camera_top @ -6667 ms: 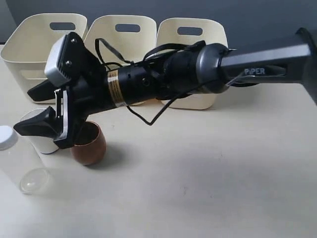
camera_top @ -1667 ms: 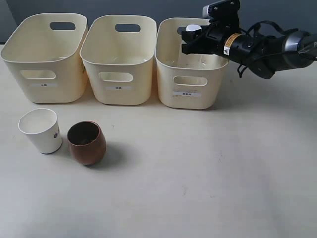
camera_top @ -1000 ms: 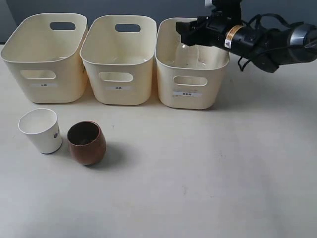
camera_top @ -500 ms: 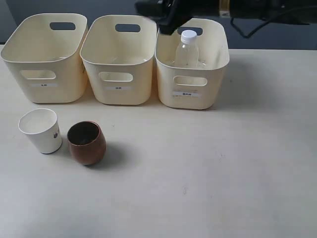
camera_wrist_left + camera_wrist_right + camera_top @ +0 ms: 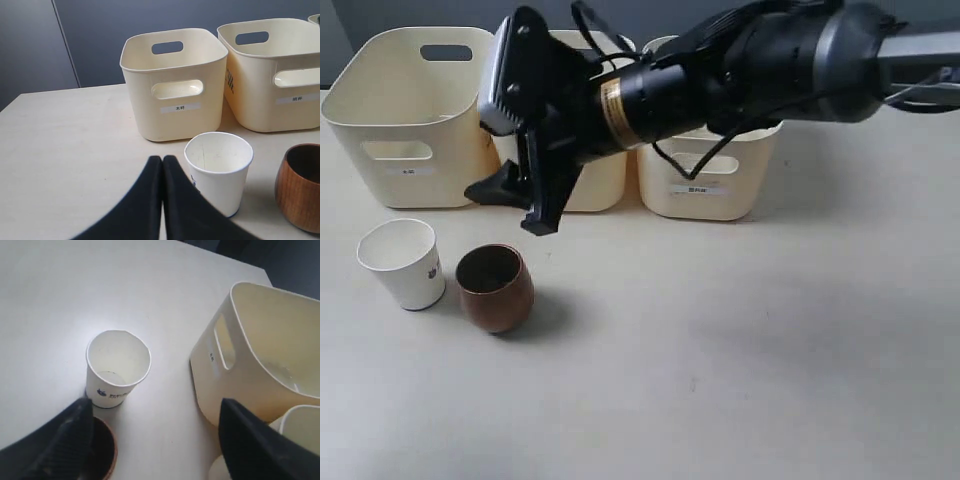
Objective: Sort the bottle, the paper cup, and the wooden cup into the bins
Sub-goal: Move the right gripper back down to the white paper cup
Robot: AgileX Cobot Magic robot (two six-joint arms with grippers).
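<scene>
- The right arm (image 5: 740, 75) is reaching across the bins (image 5: 405, 110), hiding most of the middle and right ones; the bottle is not showing.
- The right tool (image 5: 515, 205) is hanging spread and empty above the wooden cup (image 5: 495, 288).
- The paper cup (image 5: 403, 262) is standing just beside the wooden cup on the surface (image 5: 740, 360).
- The left tool (image 5: 162, 165) is sitting pressed together near the paper cup.
</scene>
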